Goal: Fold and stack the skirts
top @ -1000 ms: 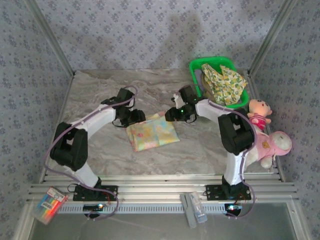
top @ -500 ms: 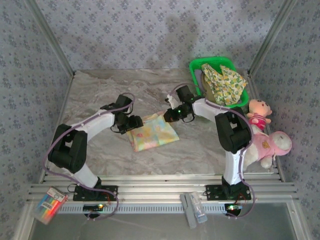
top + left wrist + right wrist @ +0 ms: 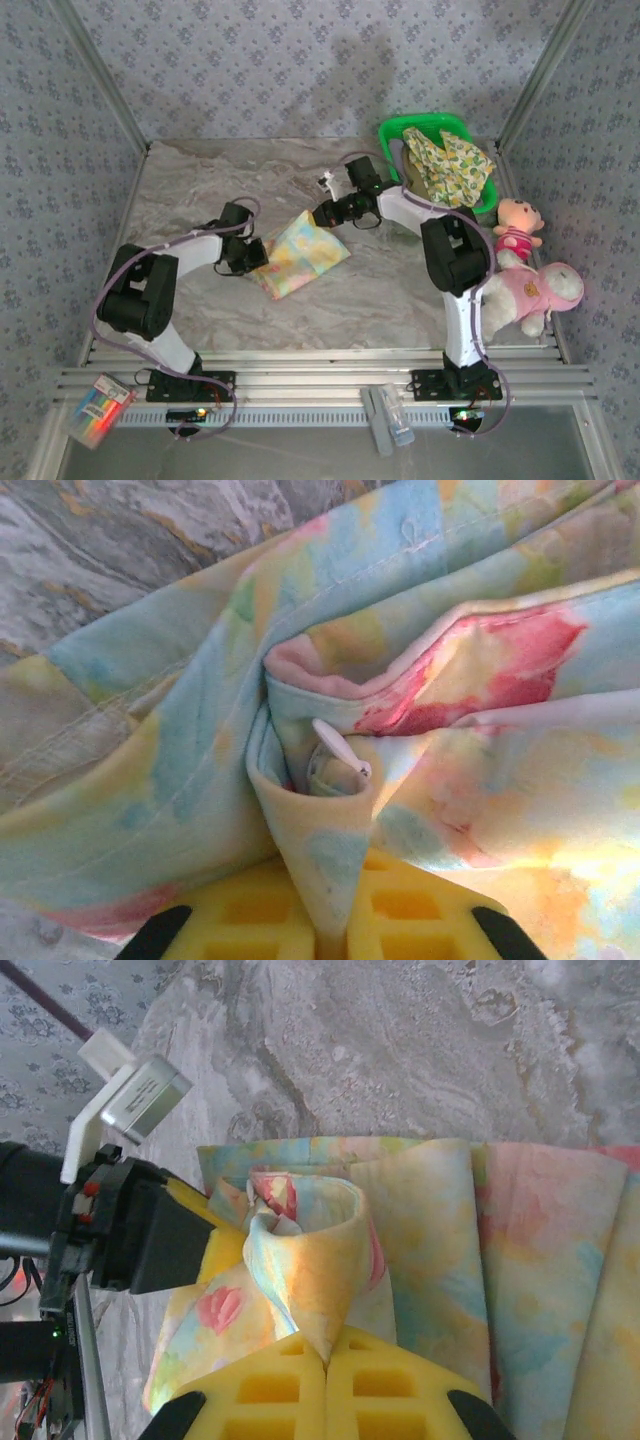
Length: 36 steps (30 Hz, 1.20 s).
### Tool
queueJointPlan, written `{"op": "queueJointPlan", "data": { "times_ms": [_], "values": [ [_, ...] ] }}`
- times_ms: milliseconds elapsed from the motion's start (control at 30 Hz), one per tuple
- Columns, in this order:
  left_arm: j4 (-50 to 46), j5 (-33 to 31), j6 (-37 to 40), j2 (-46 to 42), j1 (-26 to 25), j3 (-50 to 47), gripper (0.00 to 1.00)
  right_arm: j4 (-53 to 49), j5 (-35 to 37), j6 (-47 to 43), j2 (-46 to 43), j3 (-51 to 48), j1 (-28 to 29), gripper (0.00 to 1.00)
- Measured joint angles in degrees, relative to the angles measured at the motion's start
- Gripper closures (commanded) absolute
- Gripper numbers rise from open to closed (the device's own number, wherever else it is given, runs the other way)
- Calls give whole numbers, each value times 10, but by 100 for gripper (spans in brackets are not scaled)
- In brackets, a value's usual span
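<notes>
Now, at your left, the left gripper (image 3: pixel 250 256) sits low on the marble table (image 3: pixel 180 195), at the left end of the pastel floral skirt (image 3: pixel 305 255). Through its wrist camera you see its yellow fingers (image 3: pixel 240 915) pressed together with a ridge of cloth pinched between them, so this pincer is clamped on that skirt. The fabric bunches into soft folds just above the pinch.

From above, the skirt lies folded near the middle of the table, between the two arms. Its long axis runs on a slant, from the near left up toward the far right, and its far corner points at the back wall.

At that far right corner you find the right gripper (image 3: pixel 323 213), reaching in from the right. Its wrist view shows its yellow fingers (image 3: pixel 400 1385) closed tight on a rolled lip of the same skirt, which stands up between them. Across the cloth, the other pincer holds the opposite edge.

Further right, the green basket (image 3: pixel 393 135) stands at the table's far right corner. The fruit-print skirt (image 3: pixel 452 165) is heaped in it and drapes over its right rim.

Along the right edge you have a small plush toy (image 3: pixel 517 222) and, nearer to you, a larger pink plush toy (image 3: pixel 540 290).
</notes>
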Motion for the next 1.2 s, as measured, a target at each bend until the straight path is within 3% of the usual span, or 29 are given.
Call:
{"op": "queueJointPlan", "data": {
  "times_ms": [67,200,433,600,1033,1133,1167,1200],
  "values": [
    [17,4,0,-6,5,-11,100,-5,-1,0,25,30,-4,100],
    [55,3,-8,-15,16,-33,100,-24,5,1,85,105,-5,99],
    [103,1,-26,-36,37,-73,100,-48,7,25,162,157,-6,81],
    [129,13,-37,-40,51,-90,100,-48,-4,32,159,150,-16,64],
    [196,75,-59,-36,90,-123,100,-54,-27,19,143,126,-4,53],
    [216,94,-62,-29,100,-128,100,-61,-22,19,143,129,2,56],
    [222,100,-63,-26,103,-129,100,-64,-22,17,143,129,4,74],
    [226,106,-64,-24,106,-129,100,-67,-23,15,143,130,5,85]
  ]
}}
